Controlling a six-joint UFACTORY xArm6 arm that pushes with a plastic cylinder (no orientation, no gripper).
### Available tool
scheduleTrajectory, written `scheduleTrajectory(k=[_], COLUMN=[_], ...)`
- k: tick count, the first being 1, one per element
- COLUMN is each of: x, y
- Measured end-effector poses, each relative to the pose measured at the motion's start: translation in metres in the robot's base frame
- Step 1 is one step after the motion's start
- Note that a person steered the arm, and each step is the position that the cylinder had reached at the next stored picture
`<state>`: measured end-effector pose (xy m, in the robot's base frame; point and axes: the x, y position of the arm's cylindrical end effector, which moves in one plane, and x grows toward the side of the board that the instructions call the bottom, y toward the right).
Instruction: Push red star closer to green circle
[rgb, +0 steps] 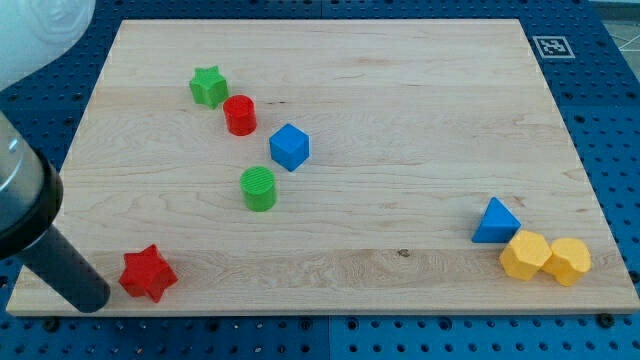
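Tool: my tip (92, 303) is the bare end of a dark rod with nothing to open or close; it holds nothing and sits at the bench's (400, 100) bottom-left corner.
Red star (148, 273): just to the right of the tool, not touching it; there is a small gap between them.
Green circle (259, 188): up and to the right of the tool, well beyond the star, near the middle-left of the bench.
Line of push: the tool looks a little low and left of the star, roughly behind it for a shove towards the circle.
Risk, glancing contact: the star's points could catch the tool off-centre, so it spins or slips sideways instead of travelling.
Risk, edge: the star lies close to the bottom rim; a push aimed too flat could run it along or off the bench.
Risk, overshoot: too long a push could knock the circle into the blue cube (289, 146) or red cylinder (240, 115) above it.
Elsewhere: green star (208, 86), blue triangle (495, 221) and two yellow blocks (545, 257) lie far from the tool, clear of the path.
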<state>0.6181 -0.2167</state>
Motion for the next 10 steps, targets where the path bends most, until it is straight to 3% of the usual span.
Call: scheduleTrajectory(k=[4,10], x=[0.0,-0.046], y=[0.049,0.084])
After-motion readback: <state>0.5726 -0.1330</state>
